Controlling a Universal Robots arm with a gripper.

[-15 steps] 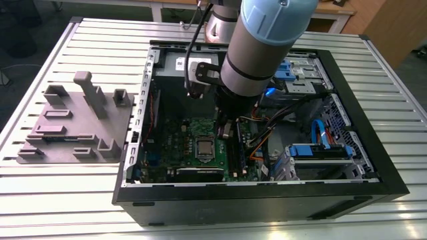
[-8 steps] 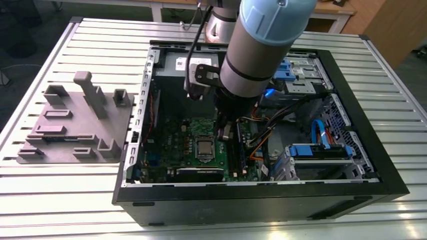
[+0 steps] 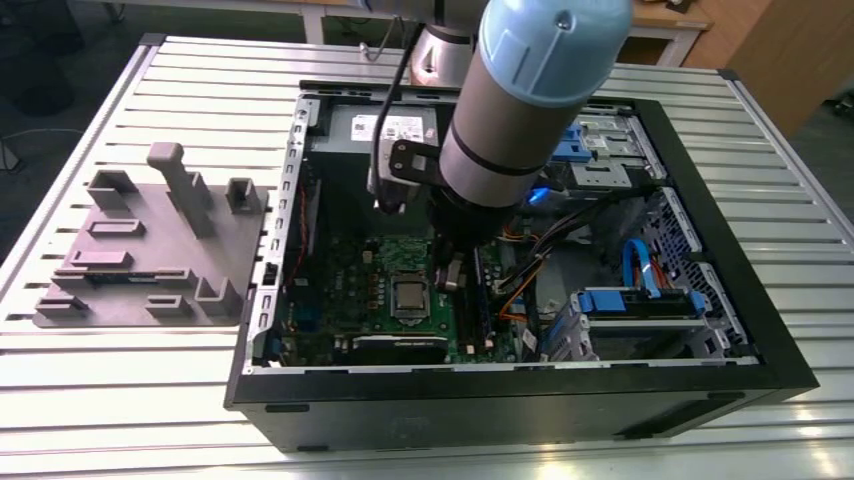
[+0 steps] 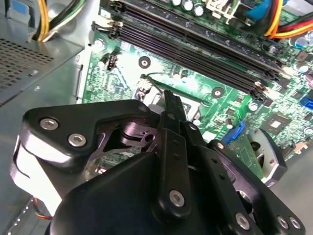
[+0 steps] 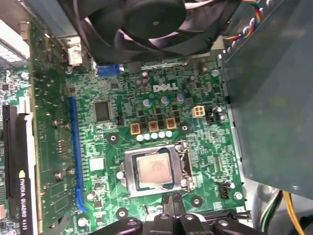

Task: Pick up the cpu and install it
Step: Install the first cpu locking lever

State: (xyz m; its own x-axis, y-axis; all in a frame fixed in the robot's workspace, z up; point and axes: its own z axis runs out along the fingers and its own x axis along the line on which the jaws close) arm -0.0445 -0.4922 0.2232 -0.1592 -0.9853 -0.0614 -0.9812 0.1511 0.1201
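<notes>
The cpu (image 5: 154, 169) is a square chip with a silver-grey metal top. It lies flat in the metal-framed socket on the green motherboard (image 5: 98, 147), inside the open computer case (image 3: 747, 330). In the exterior view the cpu (image 3: 407, 293) shows just to that view's left of my gripper (image 3: 450, 285), which hangs low over the board. In the first wrist view my gripper (image 5: 173, 199) sits right at the socket's edge, beside the chip and not on it. The black fingers (image 4: 170, 100) stand together with nothing between them.
A black fan (image 5: 151, 19) and the grey power supply (image 3: 387, 125) stand near the socket. Long memory slots (image 4: 195, 49) and a graphics card (image 5: 19, 171) flank it. Blue drive bays (image 3: 641, 300) and cables crowd the case. A grey moulded plate (image 3: 147, 250) lies on the slatted table.
</notes>
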